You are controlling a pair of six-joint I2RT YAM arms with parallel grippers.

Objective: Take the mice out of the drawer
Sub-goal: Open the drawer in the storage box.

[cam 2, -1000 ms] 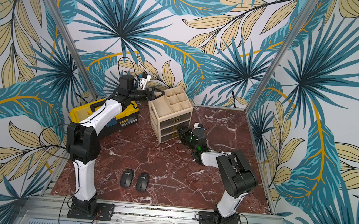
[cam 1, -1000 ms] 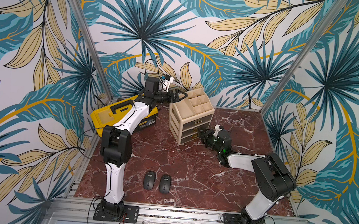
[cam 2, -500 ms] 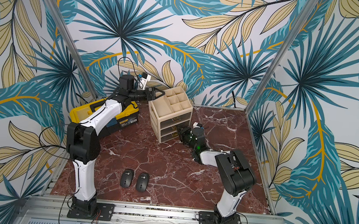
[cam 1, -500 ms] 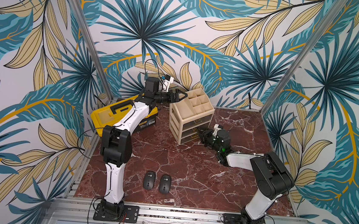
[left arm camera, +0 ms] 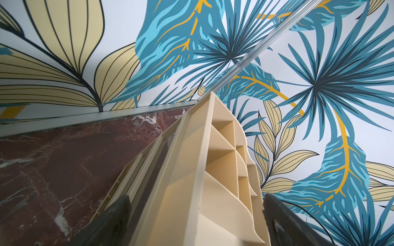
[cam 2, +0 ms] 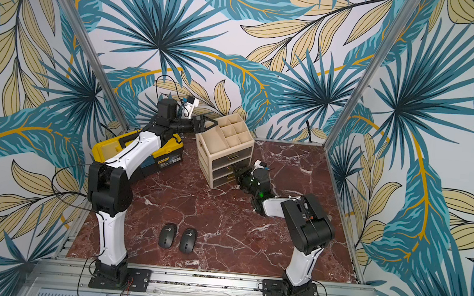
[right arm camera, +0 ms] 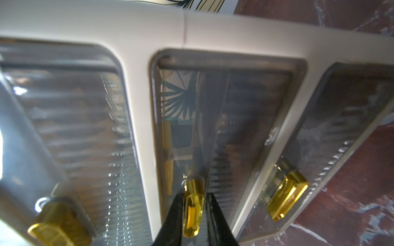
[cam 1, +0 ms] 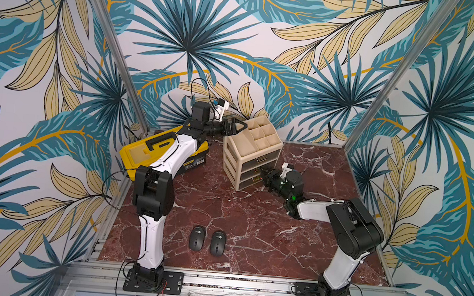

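ROBOT ARM TAKES HOLD OF DRAWER: The right gripper is clamped on the gold handle of the middle drawer, seen in the right wrist view with its two black fingers pressed to either side of the bar. The drawer belongs to a cream three-drawer organiser, and nothing can be made out behind its ribbed, smoky front. At the organiser's rear top corner, the left gripper stands with its jaws spread wide. The left wrist view shows the compartmented top between them, and whether they press on it cannot be told. Two of the mice lie out on the red marble table near the front rail, between the two arm bases and well apart from the organiser. In both top views the black ovals sit side by side and just apart. Their long axes run front to back, nearly parallel and tipped slightly, and each has its small white logo at the far end, toward the organiser. The logo is too small to read. A yellow-and-black toolbox sits under the left arm at the back of the table. The yellow label on its dark front carries writing too small to read
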